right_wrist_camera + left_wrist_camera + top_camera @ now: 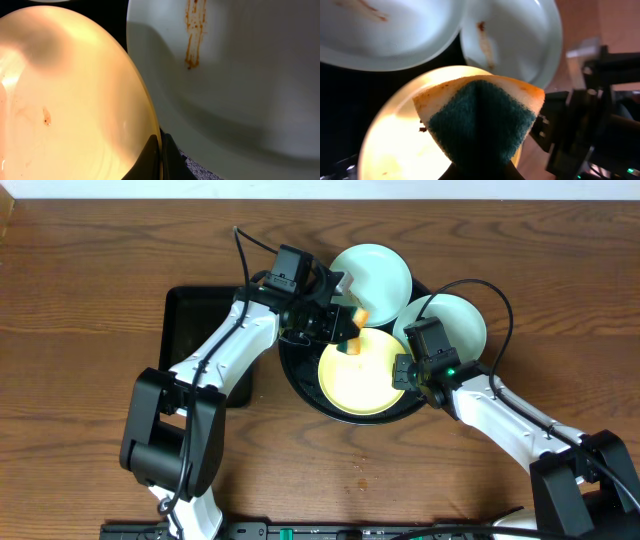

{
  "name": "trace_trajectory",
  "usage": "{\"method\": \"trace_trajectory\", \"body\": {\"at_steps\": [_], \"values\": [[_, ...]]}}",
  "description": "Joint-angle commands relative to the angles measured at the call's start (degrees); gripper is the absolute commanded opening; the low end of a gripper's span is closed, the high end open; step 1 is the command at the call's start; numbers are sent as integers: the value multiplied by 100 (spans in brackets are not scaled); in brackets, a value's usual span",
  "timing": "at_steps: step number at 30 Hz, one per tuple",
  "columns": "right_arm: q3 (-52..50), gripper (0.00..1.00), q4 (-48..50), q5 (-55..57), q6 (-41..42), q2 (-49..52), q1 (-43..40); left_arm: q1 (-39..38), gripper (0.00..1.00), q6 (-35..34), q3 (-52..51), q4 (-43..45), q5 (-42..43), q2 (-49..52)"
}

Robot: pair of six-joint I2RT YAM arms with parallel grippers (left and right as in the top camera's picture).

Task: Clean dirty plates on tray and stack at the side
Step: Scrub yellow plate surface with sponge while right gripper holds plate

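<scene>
- Squeezing folded sponge point(480, 120) in left gripper point(350, 332), over yellow plate point(365, 380).
- Pinching that plate's rim in right gripper point(161, 150) (jaws nearly closed).
- Lying on black tray point(293, 375) near bench's middle.

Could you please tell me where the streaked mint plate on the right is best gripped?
Pinch the mint plate by its thin rim at the right edge, coming from the tabletop side; its left edge is crowded by the yellow plate and right gripper.
</scene>
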Motion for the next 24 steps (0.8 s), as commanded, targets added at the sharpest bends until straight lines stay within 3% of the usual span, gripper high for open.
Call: {"method": "trace_trajectory", "body": {"at_steps": [1, 8, 24], "values": [[37, 1, 7, 20, -68, 50, -26, -48, 8, -28, -2, -55, -520, -39], [37, 1, 9, 20, -68, 50, -26, -225, 8, -4, -221, -282, -1443, -31], [37, 1, 7, 20, -68, 50, -26, -433, 8, 35, -455, -195, -1838, 313]]}}
